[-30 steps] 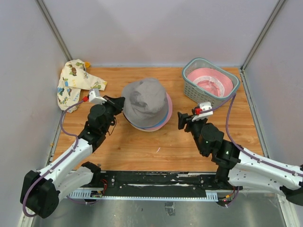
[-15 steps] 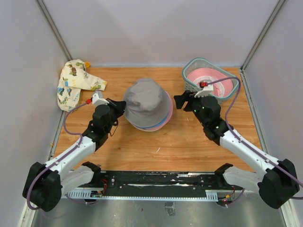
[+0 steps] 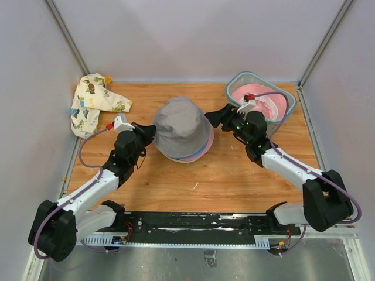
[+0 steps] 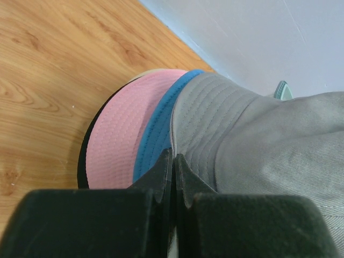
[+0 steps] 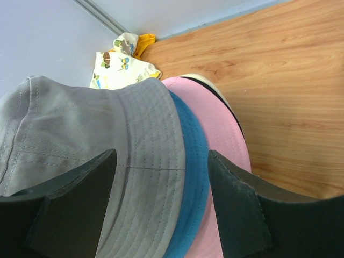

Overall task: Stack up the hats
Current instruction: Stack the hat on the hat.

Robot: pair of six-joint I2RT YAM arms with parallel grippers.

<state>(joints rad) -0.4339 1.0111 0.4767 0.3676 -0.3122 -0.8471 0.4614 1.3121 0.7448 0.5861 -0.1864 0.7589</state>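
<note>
Currently, 2 arms are recorded reaching from the near edge of the table [image 3: 176, 181] toward 1 stack at its middle. The left gripper [image 3: 146, 130] is set at the stack's left side. Its fingers [image 4: 161, 172] are pressed together with the tips against the grey brim, and whether fabric is caught between them cannot be told. The right gripper [image 3: 212, 116] is set at the stack's right side with fingers spread wide. The layered brims lie just ahead of its gap, and nothing is clasped.

The grey hat [image 3: 180, 126] is noted crown-up on top of the stack. A teal-blue brim [image 5: 191, 161], a pink brim [image 4: 115, 134] and thin black and cream edges show beneath it. The stack is round, so no long axis is entered, and it lies directly between the 2 grippers.

Further back, a pink hat [image 3: 261, 104] is seen inside the basket [image 3: 258, 74] in the far right corner, just behind the right gripper, so the right arm is judged the nearer. A printed cream fabric [image 3: 94, 102], judged to be a further hat, lies crumpled in the far left corner, nearer the left arm.

Bare wood is available in front of the stack. Both corner items are hemmed by walls, so approach from the table side is judged necessary.
</note>
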